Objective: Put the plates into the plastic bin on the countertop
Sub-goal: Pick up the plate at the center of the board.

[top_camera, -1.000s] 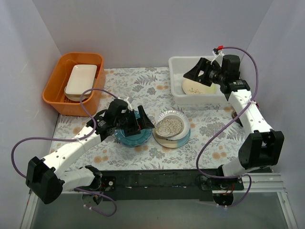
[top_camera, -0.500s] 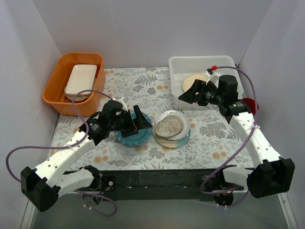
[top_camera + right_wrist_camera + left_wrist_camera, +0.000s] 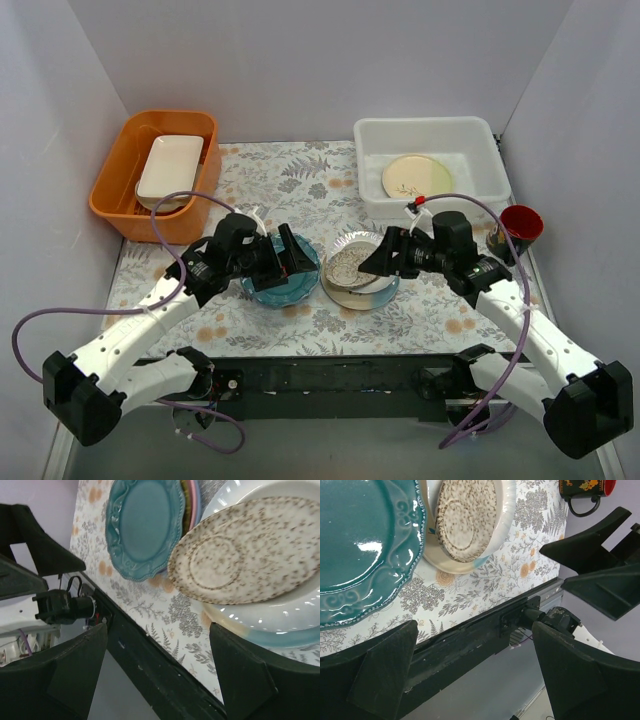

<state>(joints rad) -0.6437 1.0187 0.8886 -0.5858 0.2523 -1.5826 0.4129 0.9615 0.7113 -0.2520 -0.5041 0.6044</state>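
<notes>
A teal scalloped plate (image 3: 275, 280) lies on the leaf-print countertop (image 3: 300, 185). Beside it, a speckled plate (image 3: 352, 264) rests tilted on a white plate and a light blue plate (image 3: 385, 290). A cream floral plate (image 3: 413, 177) lies in the white plastic bin (image 3: 425, 125). My left gripper (image 3: 300, 256) is open and empty over the teal plate's right edge. My right gripper (image 3: 376, 258) is open and empty at the right side of the speckled stack. The wrist views show the teal plate (image 3: 360, 545) (image 3: 145, 525) and the speckled plate (image 3: 465, 520) (image 3: 250, 550).
An orange tub (image 3: 110, 190) with a white rectangular dish (image 3: 170, 165) stands at the back left. A red mug (image 3: 520, 222) stands to the right of the bin, by the right wall. The black front rail (image 3: 330, 375) runs along the near edge.
My right arm has swung from the bin down and left to the speckled stack, leaving the cream plate in the bin. My left arm has barely moved.
</notes>
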